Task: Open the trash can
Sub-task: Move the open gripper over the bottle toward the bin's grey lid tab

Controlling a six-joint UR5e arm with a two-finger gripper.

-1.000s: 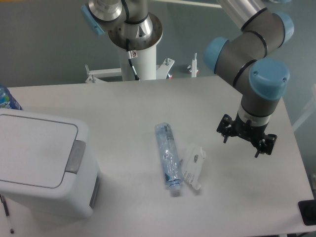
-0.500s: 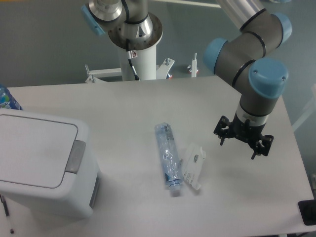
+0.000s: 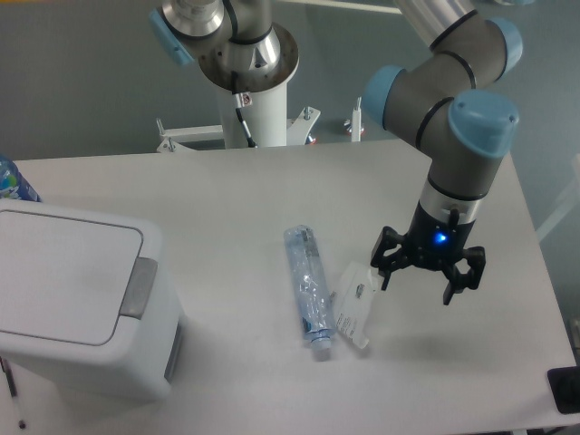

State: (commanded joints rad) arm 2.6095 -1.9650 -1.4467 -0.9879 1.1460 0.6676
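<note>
Gripper [image 3: 416, 285] moved left and a bit toward the front. Now nearer small clear packet [image 3: 356, 305], which was farther away a second ago. Fingers [image 3: 384, 273] now spread open, pointing down at table [image 3: 227, 199]. Blue light now glows on gripper body; was not lit before. Arm [image 3: 462, 136] leaned over to left too.

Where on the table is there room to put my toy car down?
Bare table lies between the trash can and the bottle, and along the back edge. It is crowded where the bottle and the small packet sit close together.
</note>
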